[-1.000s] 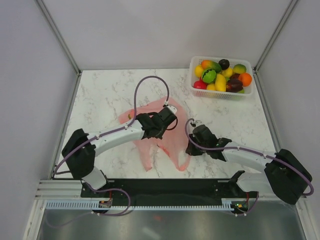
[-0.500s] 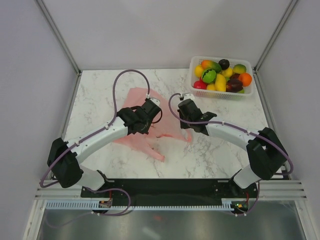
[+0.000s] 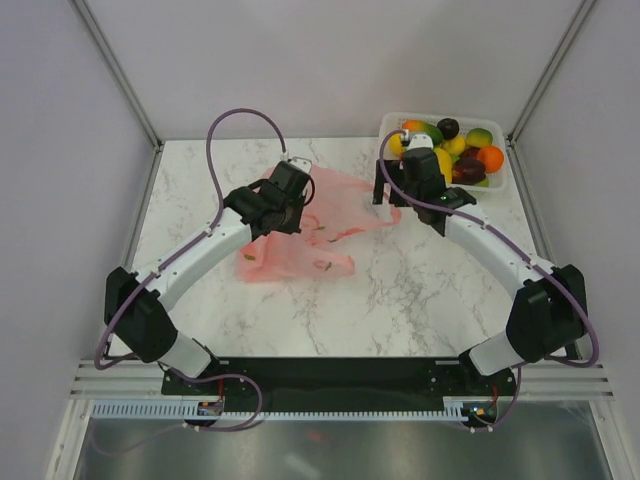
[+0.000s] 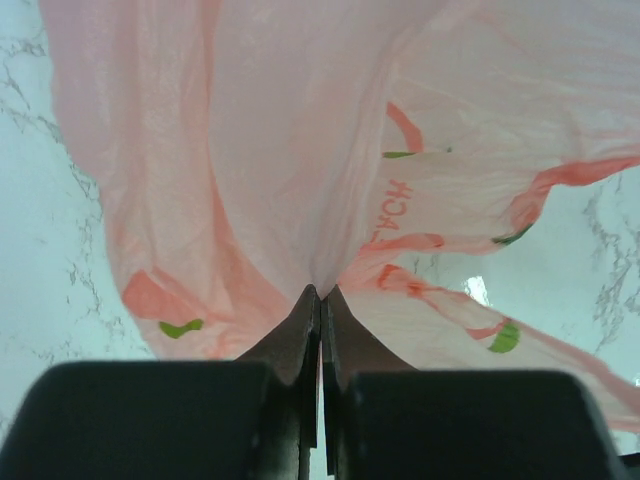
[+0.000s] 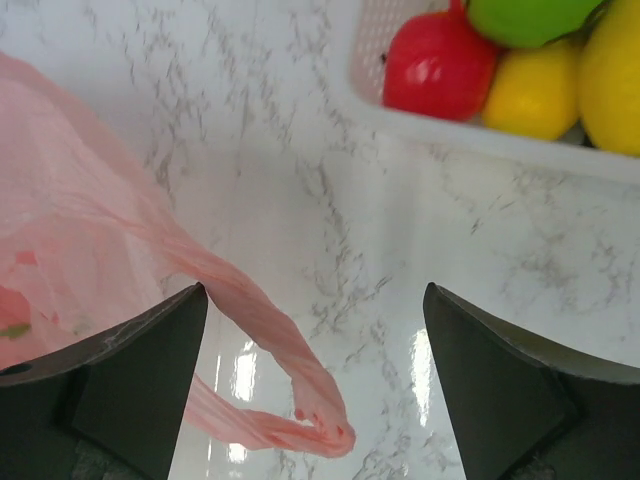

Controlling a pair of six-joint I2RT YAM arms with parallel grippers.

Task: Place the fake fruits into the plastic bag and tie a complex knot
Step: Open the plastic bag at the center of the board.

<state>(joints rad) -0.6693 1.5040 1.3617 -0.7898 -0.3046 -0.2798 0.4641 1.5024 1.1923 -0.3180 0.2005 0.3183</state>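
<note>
The plastic bag is a thin, see-through pink film, creased and slack. It lies near the middle of the marble surface, between the two arms. Red strokes and small green leaf-like marks are printed on it. In the left wrist view a short row of red capitals shows through the film, running up and down, but the letters cannot be read with certainty.

From above, the bag's long axis runs from the near left to the far right. Its crumpled body sits toward the left, and one handle loop, drawn out thin, reaches toward the right, on the side of the white lattice basket. The loop's end hangs above the surface, twisted into a narrow strap.

The left pincer is pressed together on a fold of the bag. The film fans up and away from its tips, gathered into a point where it is pinched.

The right pincer stands spread wide above the handle loop and holds nothing. The loop hangs above the marble between and beneath its fingers.

The fake fruits are heaped in the basket at the far right corner, well apart from the bag. They are glossy, and red, yellow, green, orange and dark ones can be seen.
</note>
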